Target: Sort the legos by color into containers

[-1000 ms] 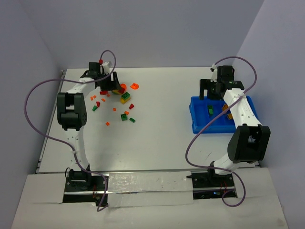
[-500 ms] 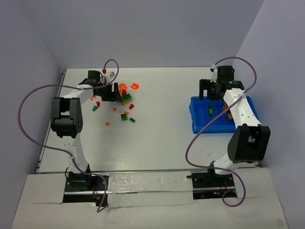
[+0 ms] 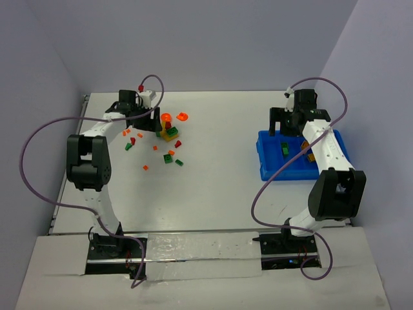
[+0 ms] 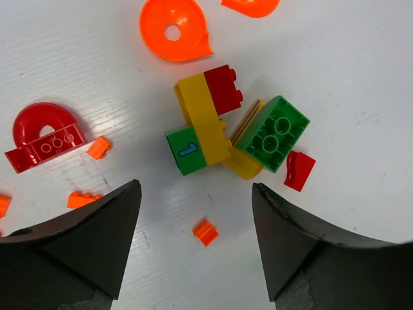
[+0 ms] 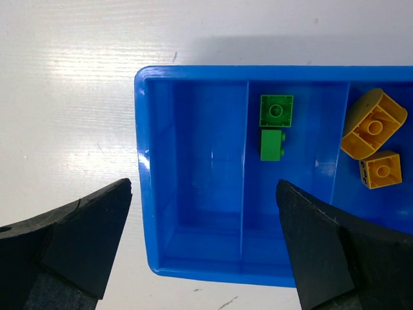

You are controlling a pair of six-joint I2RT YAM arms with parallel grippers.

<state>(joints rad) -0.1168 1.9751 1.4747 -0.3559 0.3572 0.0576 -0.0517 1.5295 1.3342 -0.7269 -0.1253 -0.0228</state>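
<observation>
The legos lie loose at the far left of the table: a joined yellow, red and green cluster (image 4: pixel 205 126), a green square brick (image 4: pixel 274 132), a red arch (image 4: pixel 45 134), a round orange piece (image 4: pixel 173 29) and a tiny orange brick (image 4: pixel 206 232). My left gripper (image 4: pixel 195 213) hangs open over them (image 3: pixel 147 121), the tiny orange brick between its fingers, untouched. The blue bin (image 3: pixel 271 169) holds the containers. Two green bricks (image 5: pixel 276 111) lie in its middle compartment and yellow-orange bricks (image 5: pixel 373 123) in the one to the right. My right gripper (image 5: pixel 203 194) is open and empty above the bin (image 5: pixel 143 161).
More small red, orange and green pieces (image 3: pixel 169 157) are scattered toward the table's middle, near the pile. A red wedge (image 4: pixel 299 170) lies beside the green brick. The bin's leftmost compartment (image 5: pixel 193 155) holds nothing. Walls close in the table at left, back and right.
The left arm's elbow has swung to the left and its wrist has shifted a little over the lego pile. The right arm has not moved.
</observation>
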